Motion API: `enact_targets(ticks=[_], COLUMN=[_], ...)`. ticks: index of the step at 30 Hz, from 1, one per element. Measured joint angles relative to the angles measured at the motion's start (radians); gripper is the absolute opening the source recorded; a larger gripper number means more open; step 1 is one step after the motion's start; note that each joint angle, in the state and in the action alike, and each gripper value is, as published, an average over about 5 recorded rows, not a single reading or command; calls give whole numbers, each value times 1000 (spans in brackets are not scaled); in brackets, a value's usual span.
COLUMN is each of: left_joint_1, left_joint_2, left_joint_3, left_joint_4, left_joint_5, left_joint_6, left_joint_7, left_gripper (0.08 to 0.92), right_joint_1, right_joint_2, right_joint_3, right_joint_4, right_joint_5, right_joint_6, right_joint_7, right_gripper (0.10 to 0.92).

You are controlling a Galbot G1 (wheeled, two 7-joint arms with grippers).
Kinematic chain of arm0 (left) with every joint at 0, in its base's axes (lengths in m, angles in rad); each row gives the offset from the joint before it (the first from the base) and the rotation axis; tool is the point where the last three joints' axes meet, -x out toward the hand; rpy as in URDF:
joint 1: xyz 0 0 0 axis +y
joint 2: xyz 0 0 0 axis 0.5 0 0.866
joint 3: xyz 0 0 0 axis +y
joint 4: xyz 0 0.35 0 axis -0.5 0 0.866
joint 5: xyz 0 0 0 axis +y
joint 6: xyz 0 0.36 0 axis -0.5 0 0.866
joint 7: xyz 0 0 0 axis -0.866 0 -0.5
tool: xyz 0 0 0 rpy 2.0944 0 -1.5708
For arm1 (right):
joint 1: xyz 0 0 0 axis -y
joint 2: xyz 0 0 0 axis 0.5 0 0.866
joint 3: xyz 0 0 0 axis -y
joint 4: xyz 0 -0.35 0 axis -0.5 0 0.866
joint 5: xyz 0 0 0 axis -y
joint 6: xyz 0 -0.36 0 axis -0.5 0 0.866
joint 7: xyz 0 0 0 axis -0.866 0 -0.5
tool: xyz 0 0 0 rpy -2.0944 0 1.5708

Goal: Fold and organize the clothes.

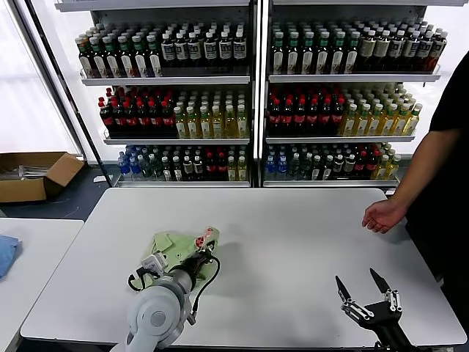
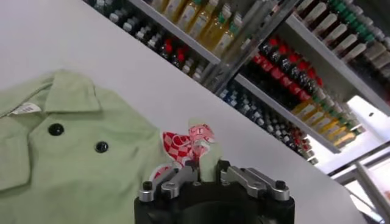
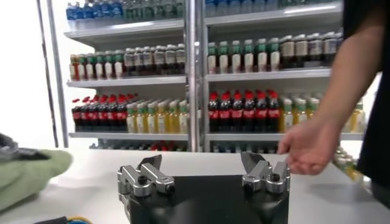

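Head view: I see the polo shirt (image 1: 178, 249) bunched on the table (image 1: 293, 242), left gripper (image 1: 207, 242) reaching over its checkered print; I'd let go cleanly, then flatten.

Left wrist view: fingers (image 2: 183, 176) nearly together, seemingly pinching a fabric fold.

Right wrist view: right gripper (image 3: 204, 173) spread wide, empty, above the table.

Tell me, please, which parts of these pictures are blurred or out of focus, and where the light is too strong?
Head view: bright white windows at the far left wash out; the table is evenly lit. Left wrist view: the green polo shirt is fairly sharp, the bottle shelves soft and tilted. Right wrist view: the person's hand is slightly blurred, and the green cloth at the edge is out of focus.
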Motion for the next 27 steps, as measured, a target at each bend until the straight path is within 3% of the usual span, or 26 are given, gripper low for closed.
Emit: enact_targets(ticks=[10, 18, 27], left_joint_1=[7, 71, 177], left_joint_2=[0, 36, 36], left_joint_3=[-40, -153, -234], left_joint_4=[-43, -144, -254], left_joint_5=[-68, -58, -16], left_joint_6=[-20, -12, -5], left_joint_7=[-19, 28, 92], left_gripper=[543, 782, 823], right_joint_1=[116, 304, 524], right_joint_2=[-7, 14, 27], right_joint_3=[-189, -419, -632], right_joint_4=[-34, -135, -283], right_joint_5=[-44, 5, 71], right_joint_6=[-115, -248, -416], right_joint_7=[69, 164, 266], right_gripper=[823, 823, 807])
